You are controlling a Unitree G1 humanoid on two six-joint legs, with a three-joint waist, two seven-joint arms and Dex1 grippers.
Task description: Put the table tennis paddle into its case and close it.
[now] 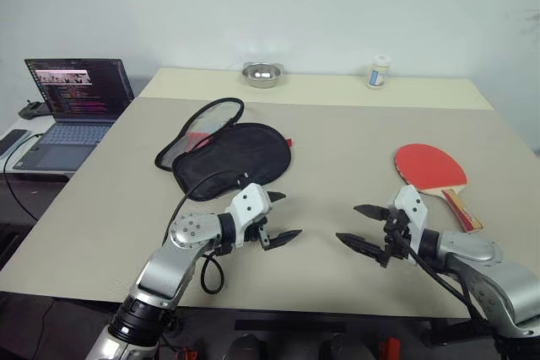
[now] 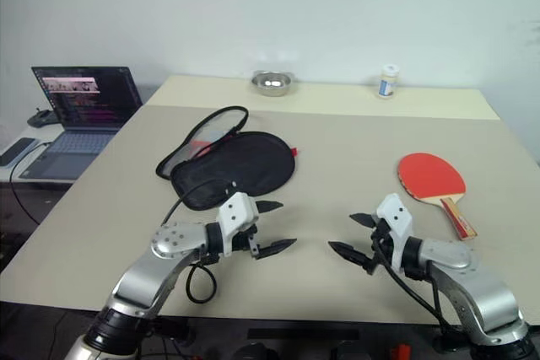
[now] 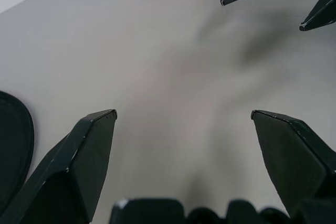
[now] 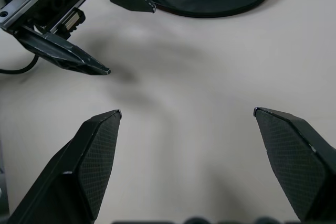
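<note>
Paddle [image 1: 431, 168]: round red rubber blade, short light wood handle with red and dark stripes, lying flat on the table [image 1: 337, 149] just beyond and outboard of the right gripper [image 1: 364, 227], not touching it. Case [image 1: 234, 158]: black fabric pouch, zipper rim flapped open at its far-left edge, bit of red showing there and at its right edge; sits just beyond the left gripper [image 1: 281, 217]. Left gripper: fingers spread wide, holding nothing, above bare tabletop near the case's near edge. Right gripper: fingers wide apart too, empty, tips facing the left gripper across a gap of bare table.
</note>
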